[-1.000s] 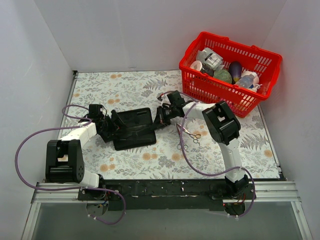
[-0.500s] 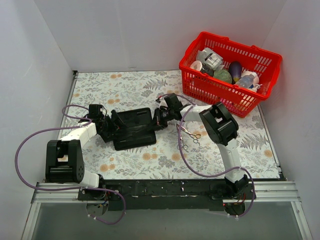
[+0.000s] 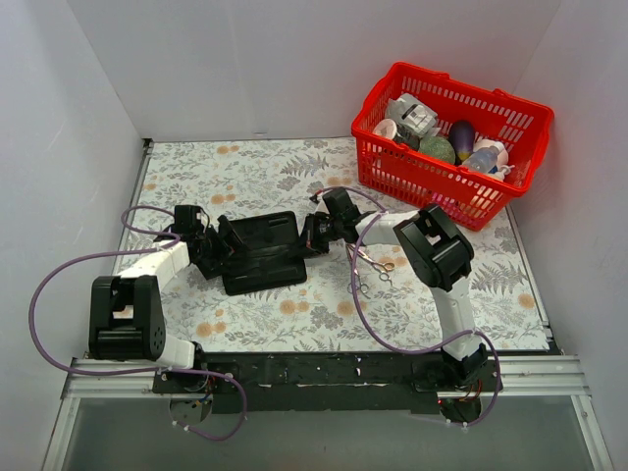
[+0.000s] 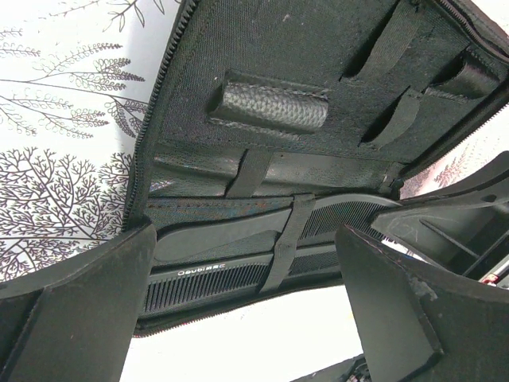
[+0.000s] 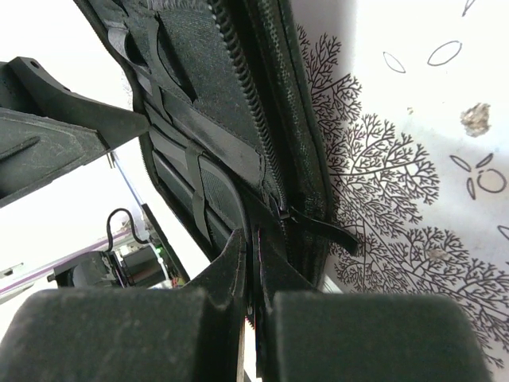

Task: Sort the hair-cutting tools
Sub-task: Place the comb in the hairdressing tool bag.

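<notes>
My right claw [image 5: 251, 243] is pressed almost together on something thin. I judge this to be the end of the comb [image 5: 228, 200], though the pinch point is too dark to be sure. Just ahead of the fingertips the comb runs under the straps [image 4: 286, 239] inside the open case [image 3: 263, 250]. The zip pull [image 5: 318, 227] sticks out right beside my right finger.

Facing it across the case, my left claw [image 4: 245, 235] is spread wide and grips nothing, with the comb and the case's lower edge lying between its fingers.

That is the weak spot. If the comb binds under a strap as I move it, the whole case could slide or fold with it, because nothing pins it down. The grip is also right at the comb's tip, so the comb could twist out and drop onto the tabletop [image 3: 245, 172]. My finger might also catch the zip pull and tug the flap.

Behind my right claw, towards my base, the scissors [image 3: 371, 267] lie loose beside my forearm, where a careless swing back could scatter them. The red basket [image 3: 446, 137] sits well off to the right.
</notes>
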